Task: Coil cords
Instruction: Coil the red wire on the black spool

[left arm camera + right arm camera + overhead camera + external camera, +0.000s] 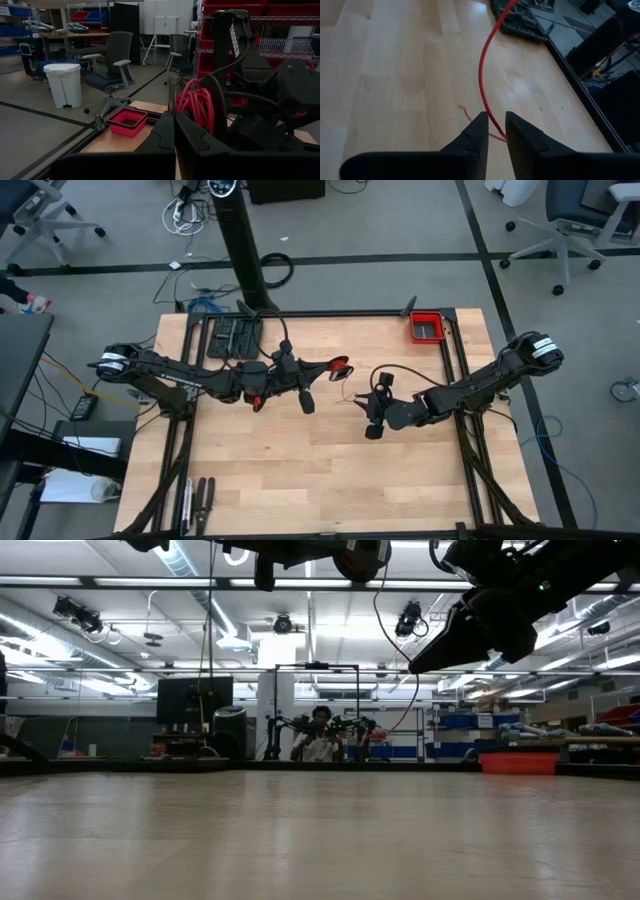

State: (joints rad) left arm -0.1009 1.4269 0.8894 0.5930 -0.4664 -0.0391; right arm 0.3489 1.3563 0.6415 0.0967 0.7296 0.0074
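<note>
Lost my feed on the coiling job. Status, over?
Left pincer shut on the red cord coil, raised. Right pincer around the cord's loose strand, above the table. Nothing in the way.

No readable text, label, brand or number is showing in any view; the white lettering running down the upright black arm link (234,39) is staying illegible.
</note>
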